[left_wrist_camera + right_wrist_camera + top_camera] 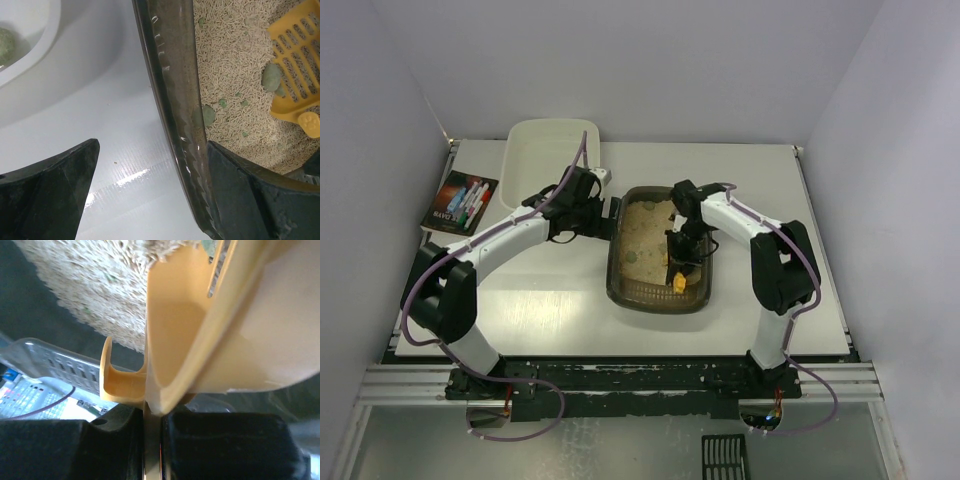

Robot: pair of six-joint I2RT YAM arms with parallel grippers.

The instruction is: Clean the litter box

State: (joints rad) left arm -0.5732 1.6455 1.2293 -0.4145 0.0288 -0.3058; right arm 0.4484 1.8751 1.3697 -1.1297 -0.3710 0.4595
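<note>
The dark translucent litter box point(616, 262) sits mid-table, holding beige litter and small grey-green clumps point(208, 115). My left gripper point(605, 215) is open and straddles the box's left wall point(175, 90): one finger point(50, 192) is outside over the table, the other point(260, 200) is inside against the wall. My right gripper point(680, 250) is inside the box, shut on the handle of a yellow slotted scoop point(678, 282). The scoop point(295, 60) rests in the litter with a grey-green clump point(272, 77) at its edge. In the right wrist view the scoop point(200, 325) fills the frame above the closed fingers point(152, 412).
A cream-white tub point(552, 150) stands at the back left, beside the litter box; a greenish clump point(5, 37) lies in it. A pack of markers point(460, 202) lies at the far left. A black grate point(725, 458) lies below the table's near edge.
</note>
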